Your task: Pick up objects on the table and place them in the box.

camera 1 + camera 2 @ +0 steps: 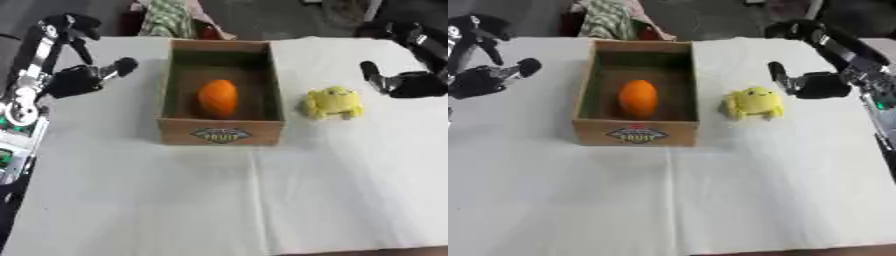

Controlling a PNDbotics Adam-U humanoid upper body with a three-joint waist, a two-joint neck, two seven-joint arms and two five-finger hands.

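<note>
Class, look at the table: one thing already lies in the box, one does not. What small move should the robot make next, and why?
Probably move the right hand left onto the yellow toy. The toy sits on the table beside the box, nearest that hand; the orange is already inside.

Even bright light, soft shadows; whole pic blurry, esp. edges.

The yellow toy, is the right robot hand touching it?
Apart. The right eye view shows white cloth between the right robot hand and the toy.

Cardboard box [220, 131], plush yellow toy [753, 103]
</note>
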